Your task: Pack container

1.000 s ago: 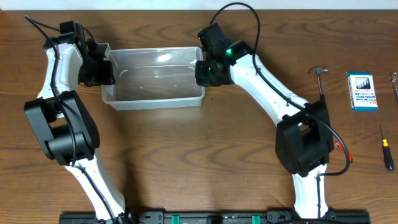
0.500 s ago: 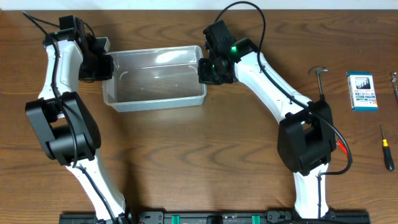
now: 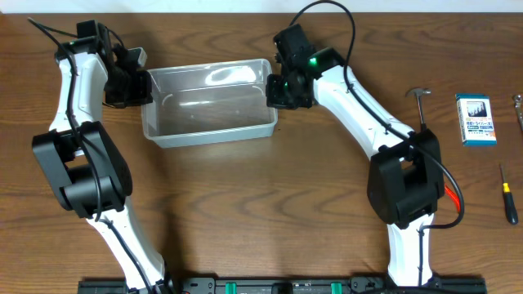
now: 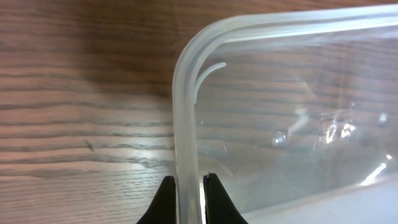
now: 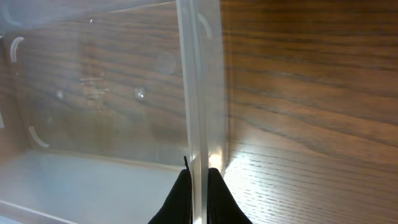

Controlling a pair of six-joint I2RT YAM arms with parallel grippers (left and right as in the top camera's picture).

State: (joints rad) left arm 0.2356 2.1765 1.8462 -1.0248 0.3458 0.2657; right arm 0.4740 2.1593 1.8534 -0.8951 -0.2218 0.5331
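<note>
on the brown wooden surface [image 3: 261, 204], nearest on the right, lies one screwdriver [image 3: 508, 193] with a black and yellow handle, close to the right edge. farther back on that side sits one small blue-and-white box [image 3: 476, 119]. left of it, a little apart, lies one hammer [image 3: 420, 95], head toward the far side, its handle running in behind the right arm. a bit of metal [image 3: 519, 110] shows at the very right edge, too cut off to name.

two arms rise from the near edge. between their far ends, in the far middle of the surface, is the one container [image 3: 208, 110], clear plastic, long sides running left to right. the left tool [image 3: 145, 86] pinches the rim of its left end wall, one of its fingers [image 4: 163, 202] outside the wall and one inside. the right tool [image 3: 276, 88] pinches the right end rim the same way, its fingers [image 5: 180, 199] tight on either side. whether the container rests on the surface or is raised, i cannot tell.
</note>
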